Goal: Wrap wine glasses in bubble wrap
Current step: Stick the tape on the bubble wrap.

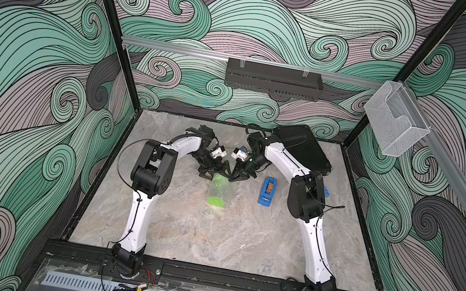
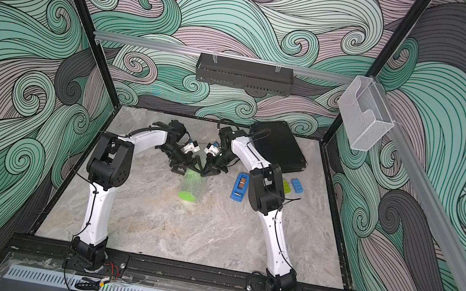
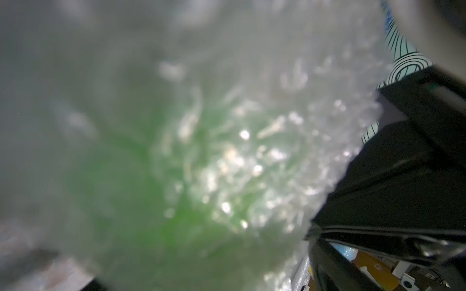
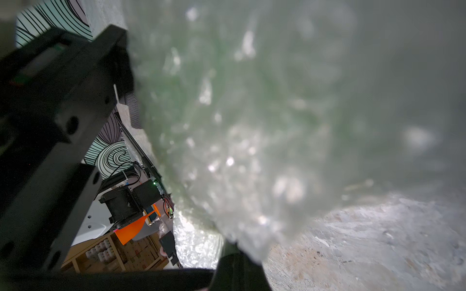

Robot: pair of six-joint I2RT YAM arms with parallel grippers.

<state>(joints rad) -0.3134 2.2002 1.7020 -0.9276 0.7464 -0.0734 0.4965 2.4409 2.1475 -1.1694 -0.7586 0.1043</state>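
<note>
**Wrapping near completion.** The lime-green opaque plastic goblet (image 1: 216, 201) lies on its side at the middle of the grey marbled table (image 1: 207, 245). Its flat round foot points toward the near edge and its cup toward the two arms. It is rolled inside the clear, dotted sheet of bubble wrap (image 1: 220, 187), which forms a loose tube around it in both top views. Laid flat, the goblet can be rolled and cannot topple. Both pincers meet at the tube's far, cup end, where the surplus sheet gathers. The right gripper (image 1: 235, 176) is closed. Its wrist view shows the bubble wrap (image 4: 252, 151) running down to its tips, apparently pinched there so the roll cannot spring apart. The left gripper (image 1: 214, 172) has its jaws spread wide astride the same end, with bubble wrap (image 3: 227, 151) filling the space between them; as far as can be judged, it grips nothing. The blue plastic tape dispenser (image 1: 268, 192) stands beside the right arm, apart from the bundle, presumably within reach for sealing.
</note>
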